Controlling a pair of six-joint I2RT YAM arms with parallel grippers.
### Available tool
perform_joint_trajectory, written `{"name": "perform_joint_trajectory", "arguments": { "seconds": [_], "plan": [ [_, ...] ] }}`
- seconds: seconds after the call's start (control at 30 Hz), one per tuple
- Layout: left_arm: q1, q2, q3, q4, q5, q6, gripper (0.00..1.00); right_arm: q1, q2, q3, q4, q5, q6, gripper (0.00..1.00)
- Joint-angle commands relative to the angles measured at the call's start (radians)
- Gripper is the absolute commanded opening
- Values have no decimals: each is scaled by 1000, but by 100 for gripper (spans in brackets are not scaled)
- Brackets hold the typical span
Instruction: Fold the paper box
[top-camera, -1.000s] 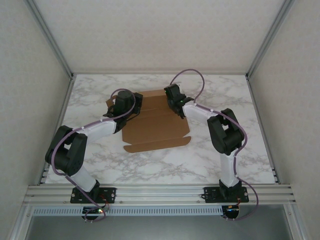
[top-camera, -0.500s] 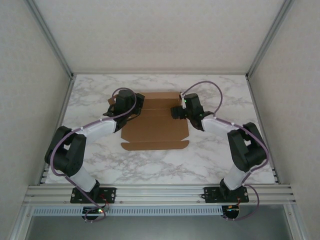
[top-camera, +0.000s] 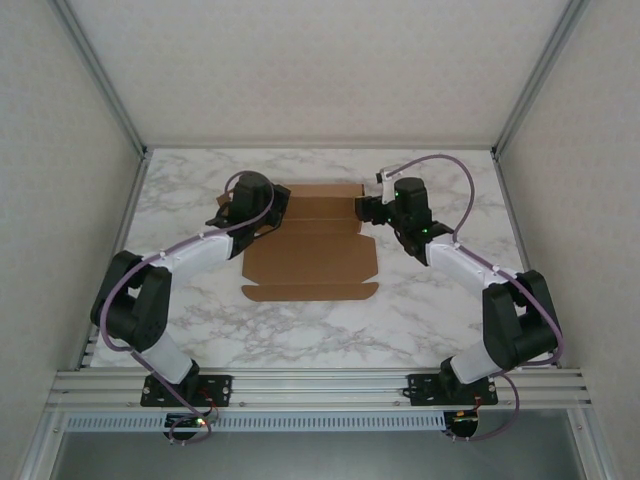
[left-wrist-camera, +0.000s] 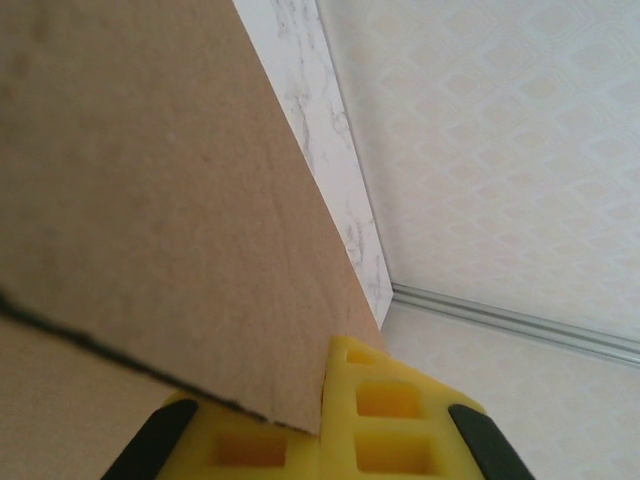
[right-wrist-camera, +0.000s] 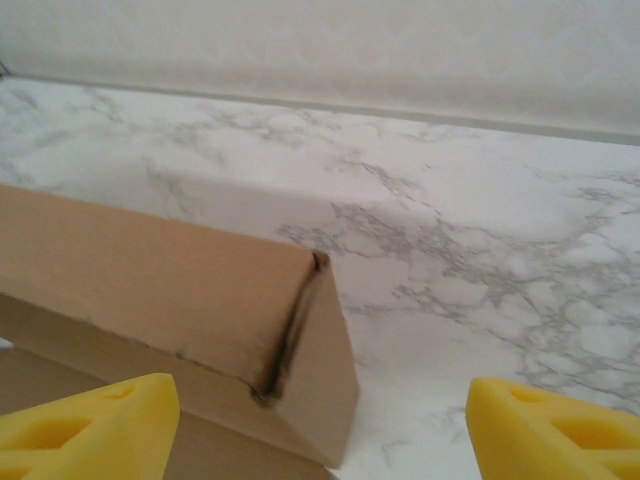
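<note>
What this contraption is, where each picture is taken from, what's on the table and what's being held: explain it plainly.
These are two robot arms bolted at the near edge of a marble table. One picture looks down from above and behind them; the other two come from a camera on each wrist. On the table lies a brown cardboard box, partly folded. The left gripper is shut on an edge of the box. The right gripper is open beside a raised corner of it, holding nothing.
</note>
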Motion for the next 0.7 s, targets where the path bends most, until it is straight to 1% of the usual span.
{"name": "perform_joint_trajectory", "arguments": {
  "seconds": [0.0,0.03,0.1,0.23,0.37,0.4,0.47,0.5,0.53,0.57,0.63,0.67],
  "plan": [
    [5,38,50,-134,8,21,0,3,26,-49,7,6,-63,72],
    [5,47,65,-148,6,23,0,3,43,-49,18,-12,-64,72],
    [7,65,93,-175,6,20,0,5,96,-5,-30,-22,-56,70],
    [10,90,133,-204,6,12,0,8,192,77,-77,15,-27,67],
    [11,103,159,-226,4,11,0,17,273,159,-113,44,-14,61],
    [11,106,162,-228,4,8,0,21,292,177,-113,51,-11,58],
    [11,111,164,-231,9,6,0,30,328,218,-127,84,-7,53],
    [11,112,164,-231,12,4,0,33,346,236,-132,97,-7,49],
    [11,114,164,-232,14,1,0,36,360,250,-134,111,-5,47],
    [11,116,166,-232,17,0,0,39,374,266,-140,133,-3,42],
    [11,117,166,-233,17,-1,0,43,405,297,-163,165,2,39],
    [11,119,167,-234,17,-2,0,46,416,308,-172,175,5,35]
  ]
}}
